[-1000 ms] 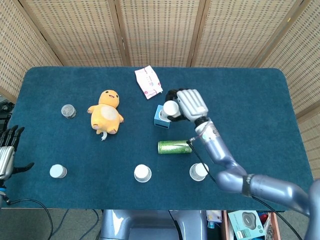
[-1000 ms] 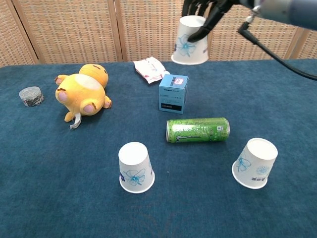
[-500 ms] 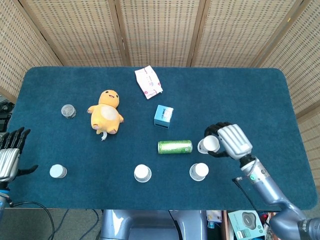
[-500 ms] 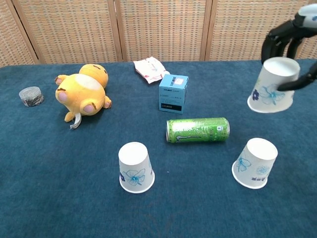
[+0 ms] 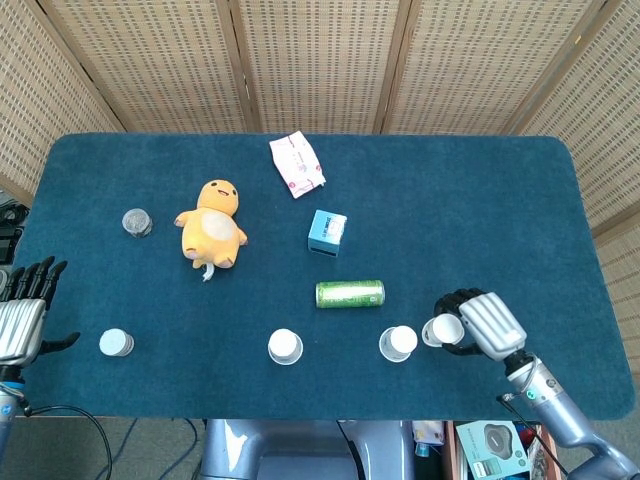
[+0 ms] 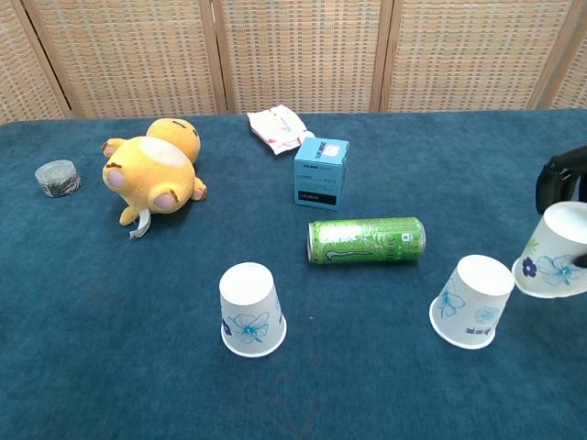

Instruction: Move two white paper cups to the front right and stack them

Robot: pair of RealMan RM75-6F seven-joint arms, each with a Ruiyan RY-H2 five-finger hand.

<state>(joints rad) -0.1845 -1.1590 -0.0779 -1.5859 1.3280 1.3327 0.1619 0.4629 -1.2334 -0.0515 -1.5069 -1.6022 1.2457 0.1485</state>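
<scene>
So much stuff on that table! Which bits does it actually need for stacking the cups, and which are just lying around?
Part of the job:
- held cup, in the right robot hand
- cup at front right
- possibly the other cups

Just lying about:
- yellow plush toy
- blue box
- green can
- white packet
- small round tin

White paper cups [image 6: 251,309] with blue flowers, green can [image 6: 367,240], yellow plush toy [image 6: 151,171], seemingly teal tablecloth [image 6: 110,348].
</scene>
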